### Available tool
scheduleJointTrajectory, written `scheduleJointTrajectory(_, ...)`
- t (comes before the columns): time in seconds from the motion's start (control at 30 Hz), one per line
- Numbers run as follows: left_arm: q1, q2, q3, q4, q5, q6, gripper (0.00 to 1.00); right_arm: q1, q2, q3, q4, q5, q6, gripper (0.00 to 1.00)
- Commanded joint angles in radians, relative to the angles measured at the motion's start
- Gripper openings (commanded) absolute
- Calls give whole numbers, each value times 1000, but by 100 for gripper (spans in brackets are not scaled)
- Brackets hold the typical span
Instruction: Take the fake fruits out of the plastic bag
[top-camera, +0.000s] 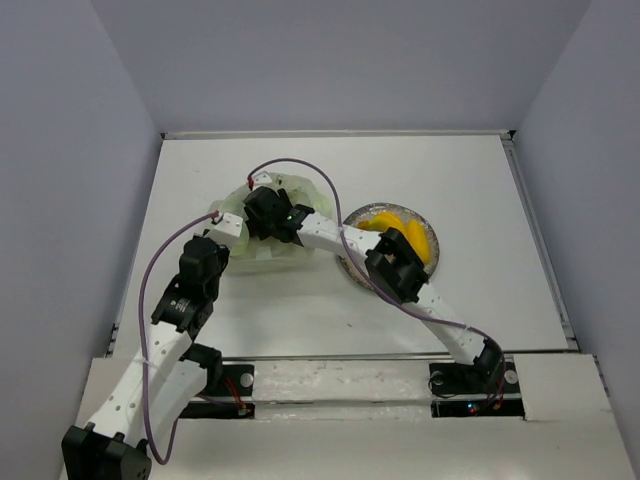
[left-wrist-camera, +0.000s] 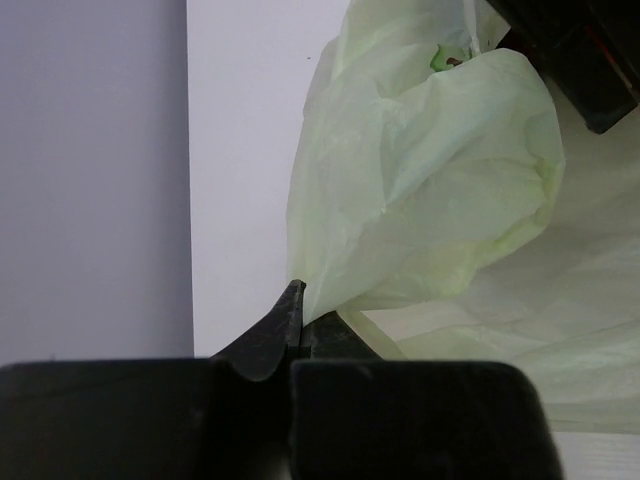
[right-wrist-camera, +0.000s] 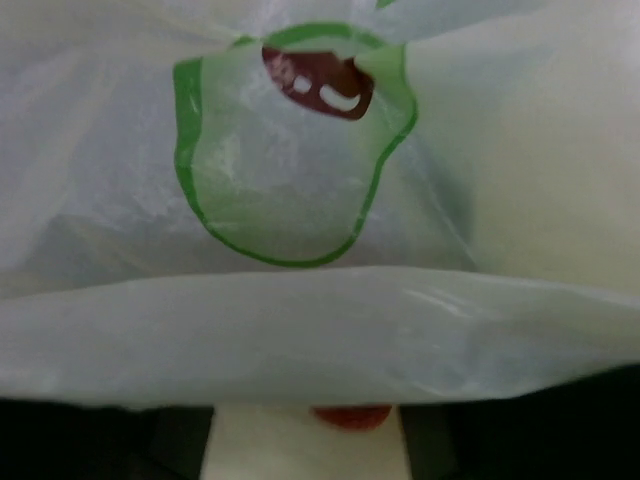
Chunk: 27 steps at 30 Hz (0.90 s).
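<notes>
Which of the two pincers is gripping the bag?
The left pincer: it is clamped shut on an edge of the thin pale yellow-green plastic bag. The right pincer is over the bag, its fingers hidden.

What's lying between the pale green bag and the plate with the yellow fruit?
The right arm's white forearm stretches across that gap, reaching from the plate side into the plastic bag. The top view shows it.

The left arm (top-camera: 185, 290) is reaching forward with its elbow bent, and the left gripper (left-wrist-camera: 297, 305) is pinching its fingers together on the plastic bag (left-wrist-camera: 430, 200). The right arm (top-camera: 400, 275) is stretching diagonally forward and leftward, with the right gripper (top-camera: 263, 208) pointing down and its fingers standing apart.
</notes>
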<state>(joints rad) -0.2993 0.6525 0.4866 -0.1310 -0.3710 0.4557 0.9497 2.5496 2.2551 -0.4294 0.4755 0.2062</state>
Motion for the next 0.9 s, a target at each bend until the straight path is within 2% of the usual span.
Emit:
scheduleJointTrajectory(0.0, 3, -2, 1, 41, -5, -3, 1, 1, 23, -15, 38, -28, -13, 57)
scheduleJointTrajectory(0.03, 2, -2, 1, 39, -8, -3, 1, 1, 15, -26, 38, -29, -5, 49)
scheduleJointTrajectory(0.07, 3, -2, 0, 39, -9, -2, 1, 1, -5, -34, 40, -38, -5, 25)
scheduleJointTrajectory(0.13, 5, -1, 1, 41, -8, -2, 1, 1, -32, -45, 38, -58, -13, 8)
scheduleJointTrajectory(0.27, 3, 7, 9, 51, -12, 1, 1, 1, -127, -69, 38, -118, -36, 1)
scheduleJointTrajectory(0.47, 3, 33, 17, 74, -55, 5, 1, 1, -379, -207, 38, -316, -79, 1)
scheduleJointTrajectory(0.63, 5, 47, 26, 97, -106, 8, 1, 1, -579, -337, 20, -541, -154, 1)
scheduleJointTrajectory(0.77, 3, 47, 30, 108, -129, 26, 1, 1, -647, -355, -49, -688, -194, 1)
scheduleJointTrajectory(0.87, 3, 44, 30, 110, -132, 29, 1, 1, -667, -313, -63, -744, -194, 1)
